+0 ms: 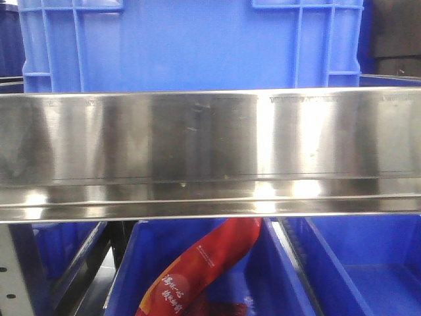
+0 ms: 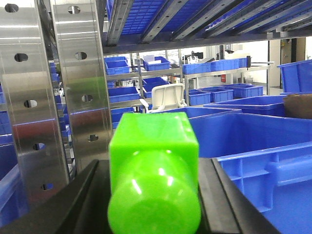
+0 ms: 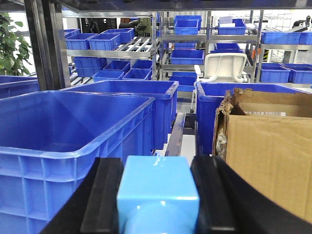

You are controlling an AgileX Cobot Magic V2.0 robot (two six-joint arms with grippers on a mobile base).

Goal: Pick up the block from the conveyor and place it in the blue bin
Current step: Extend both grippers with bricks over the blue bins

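- Left gripper (image 2: 155,204) pinches a green block (image 2: 153,141) between black fingers (image 2: 83,204), near a blue bin (image 2: 263,165).
- Right gripper (image 3: 158,207) clamps a light-blue block (image 3: 158,180), close to a second blue bin (image 3: 73,148).

A broad, shiny stainless-steel beam (image 1: 210,151) spans the front view above a red printed plastic packet (image 1: 197,270), perforated steel rack uprights (image 2: 83,78) stand left in the left wrist view, and the right wrist view shows a torn brown cardboard box (image 3: 268,156), white plastic chair (image 3: 223,67) and leafy green plant (image 3: 12,44).
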